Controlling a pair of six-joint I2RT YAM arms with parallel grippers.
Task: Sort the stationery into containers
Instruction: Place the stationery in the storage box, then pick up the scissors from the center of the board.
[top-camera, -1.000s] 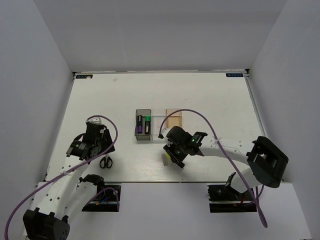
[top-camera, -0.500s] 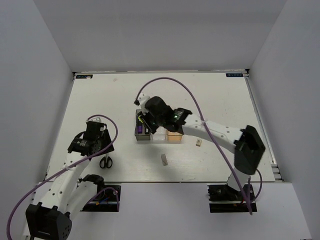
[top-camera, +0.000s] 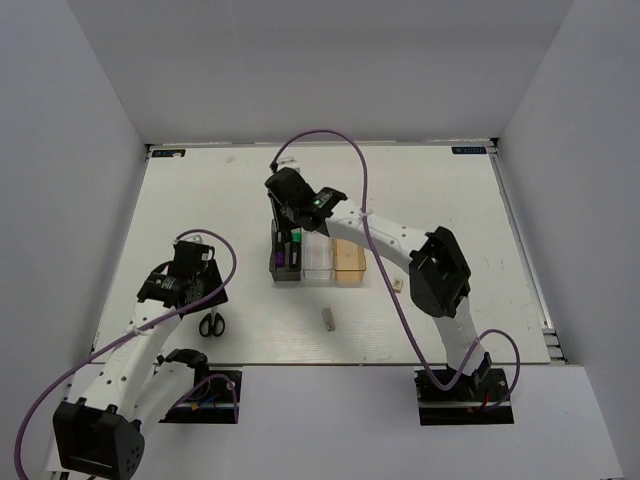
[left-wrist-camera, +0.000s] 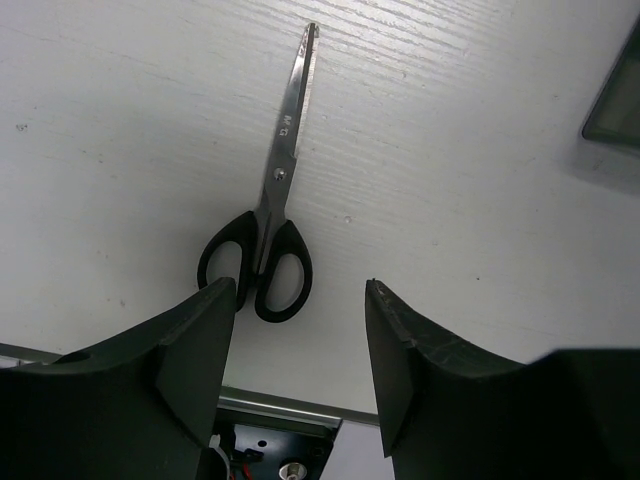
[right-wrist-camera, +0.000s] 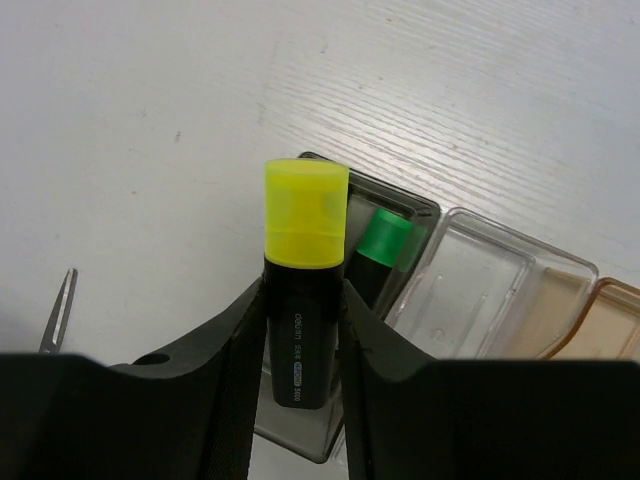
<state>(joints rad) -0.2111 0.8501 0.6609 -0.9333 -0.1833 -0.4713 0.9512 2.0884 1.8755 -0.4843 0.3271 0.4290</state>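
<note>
**Item 1:** black highlighter with yellow cap (right-wrist-camera: 303, 290). Judged light, rigid and slick-sided. The right gripper (right-wrist-camera: 302, 330) pinches it mid-barrel at frame centre, over the smoky grey translucent plastic bin (top-camera: 285, 277).

**Item 2:** black-handled steel scissors (left-wrist-camera: 280, 160), upper centre of the left wrist view. Flat and stiff, probably best taken across the handle loops. The left gripper (left-wrist-camera: 298, 290) is spread wide and empty above them.

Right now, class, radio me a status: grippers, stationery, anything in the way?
Left gripper open over scissors handles. Right gripper shut on yellow highlighter, above dark bin. Green highlighter already in bin; no blockage seen.
</note>
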